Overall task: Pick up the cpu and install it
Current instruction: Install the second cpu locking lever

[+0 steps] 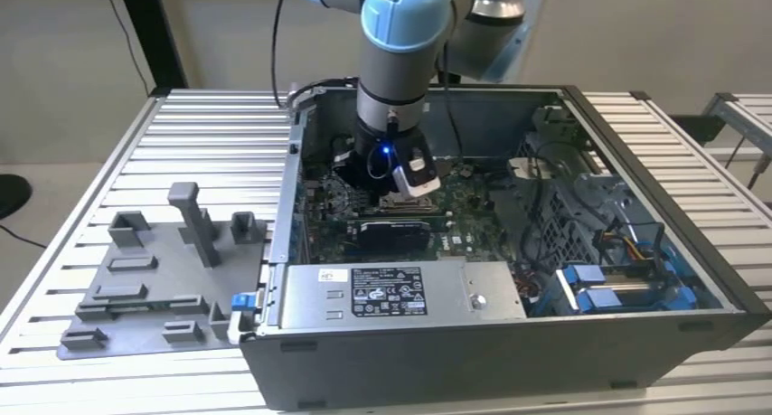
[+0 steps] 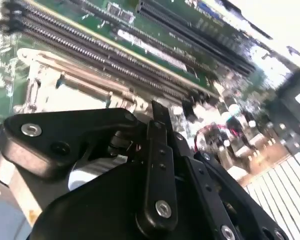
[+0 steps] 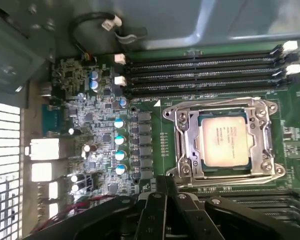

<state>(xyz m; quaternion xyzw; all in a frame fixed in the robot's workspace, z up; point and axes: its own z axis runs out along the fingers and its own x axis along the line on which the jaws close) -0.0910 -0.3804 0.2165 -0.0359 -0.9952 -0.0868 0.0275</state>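
- cpu — right of centre in the first wrist view, lying flat inside the socket frame; I judge it light, rigid, fragile underneath, best held by opposite edges.
- Gripper — arm vertical, low over the motherboard, centre frame; the jaws are clenched.

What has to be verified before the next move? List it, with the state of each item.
1. The cpu lies flat inside the socket frame: ok.
2. The cpu's top is bare, with nothing touching it in the first wrist view: ok.
3. The gripper hangs inside the open computer case, above the motherboard: ok.
4. Socket frame latched down over the cpu: cannot tell.
5. The loose cable lies away from the socket frame: ok.
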